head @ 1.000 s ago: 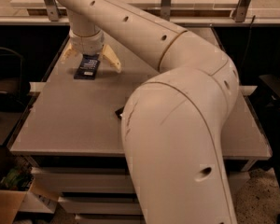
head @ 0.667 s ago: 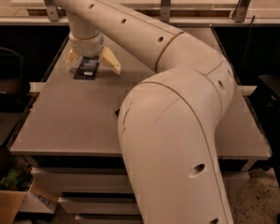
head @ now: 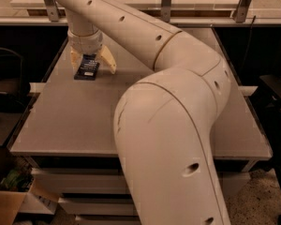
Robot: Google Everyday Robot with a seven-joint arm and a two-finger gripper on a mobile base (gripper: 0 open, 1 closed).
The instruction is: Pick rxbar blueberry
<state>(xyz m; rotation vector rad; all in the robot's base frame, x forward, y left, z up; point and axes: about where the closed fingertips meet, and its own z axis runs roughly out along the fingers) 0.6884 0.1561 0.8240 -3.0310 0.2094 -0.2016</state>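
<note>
Item: rxbar blueberry [head: 87,69], a flat bar in a dark navy wrapper with lines of white text, lying flat on the table [head: 75,125] near its far left corner, just inside the left edge. Item: hand [head: 92,67], one, at the end of the pale arm [head: 178,125], which reaches from the near right across the table to that corner. The hand is posed directly over the bar, pointing down. Condition of hand: fingers [head: 108,62] spread wide, one on each side of the bar, which sits in the gap between them. It grips nothing. Whether either fingertip touches the wrapper or the table cannot be told from this view. Step in hand, as judged: closing on the bar, with the lift to follow. Handling notes: keep the bar centred in the gap so both fingers meet its long edges together. Bring the tips right down to the table, since the bar is thin and would slip under a high grip. Close slowly, because uneven contact may push the bar toward the left edge. Lift straight up only once the wrapper is firmly pinched.
</note>
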